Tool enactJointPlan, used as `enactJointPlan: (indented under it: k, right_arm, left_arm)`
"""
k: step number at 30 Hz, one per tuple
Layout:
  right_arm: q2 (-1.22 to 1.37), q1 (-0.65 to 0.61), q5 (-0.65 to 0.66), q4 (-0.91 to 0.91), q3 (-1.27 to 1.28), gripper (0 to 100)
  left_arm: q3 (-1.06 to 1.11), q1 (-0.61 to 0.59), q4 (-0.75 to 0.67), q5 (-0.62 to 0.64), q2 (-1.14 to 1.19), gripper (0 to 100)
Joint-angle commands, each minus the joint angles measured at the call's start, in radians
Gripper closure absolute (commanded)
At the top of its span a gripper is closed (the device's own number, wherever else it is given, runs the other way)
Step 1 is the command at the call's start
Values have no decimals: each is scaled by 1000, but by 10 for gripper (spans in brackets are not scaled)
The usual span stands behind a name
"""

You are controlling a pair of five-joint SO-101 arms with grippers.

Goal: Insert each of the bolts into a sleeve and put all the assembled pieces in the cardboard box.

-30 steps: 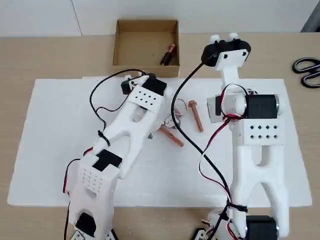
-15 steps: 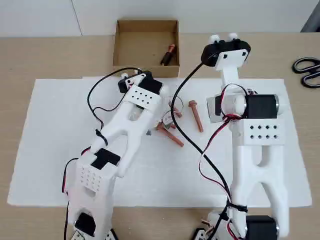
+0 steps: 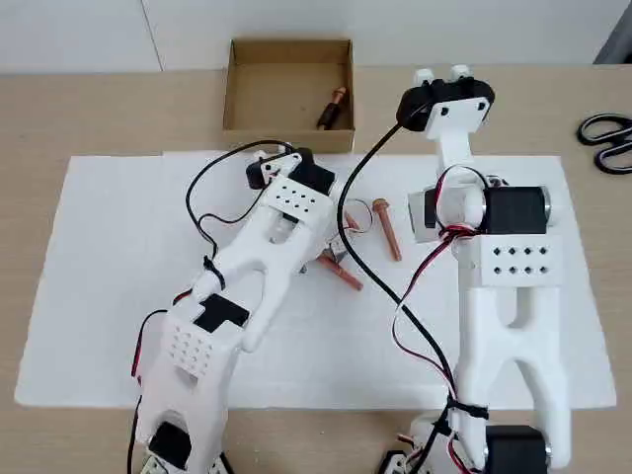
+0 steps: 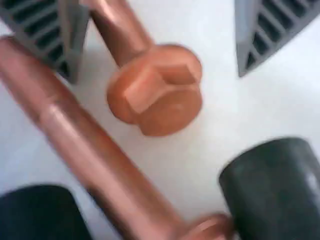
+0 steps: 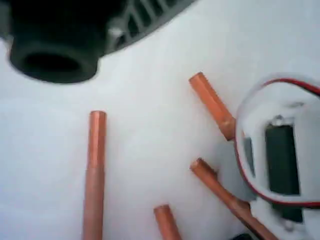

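Note:
My left gripper point(image 4: 157, 72) is open, its grey ribbed fingers point(image 4: 50, 35) on either side of a copper bolt point(image 4: 155, 95) lying on the white mat. A second bolt point(image 4: 85, 150) lies slantwise beside it, between two dark rounded pieces point(image 4: 270, 185). In the high view the left gripper point(image 3: 334, 245) is low over the bolt cluster, with one bolt point(image 3: 387, 229) lying free to its right and another point(image 3: 343, 273) poking out below. My right gripper point(image 5: 65, 35) is shut on a black sleeve point(image 5: 52, 60), above several bolt shafts point(image 5: 95, 170).
The cardboard box point(image 3: 242, 99) stands behind the mat and holds one assembled piece point(image 3: 333, 107). Scissors point(image 3: 607, 138) lie at the far right of the table. The white mat point(image 3: 99, 276) covers the work area. The left arm's wires point(image 5: 280, 150) are close to the bolts.
The left arm drew slightly to the left, then swung back right over the bolt cluster. The right arm has not moved.

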Motion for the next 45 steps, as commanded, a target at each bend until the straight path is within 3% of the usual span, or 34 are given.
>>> enactJointPlan:
  k: [1, 7, 13, 24, 37, 45]
  right_arm:
    - [-33, 10, -6, -19, -5, 995]
    - [-33, 8, -6, -21, -5, 995]
    - [-33, 8, -6, -21, -5, 995]
    - [-33, 5, -6, -21, -5, 995]
    - [-31, 1, -6, -21, -3, 995]
    - [-82, -105, -26, -58, 135, 995]
  left_arm:
    - [-36, 31, 29, -3, 29, 828]
    - [-71, 25, 51, -61, 31, 998]
    - [-71, 25, 61, -75, 31, 994]
    - [-200, 29, 166, -405, -5, 994]
    - [-205, 25, 164, -414, -293, 994]
    - [-208, -64, 121, -416, -430, 994]
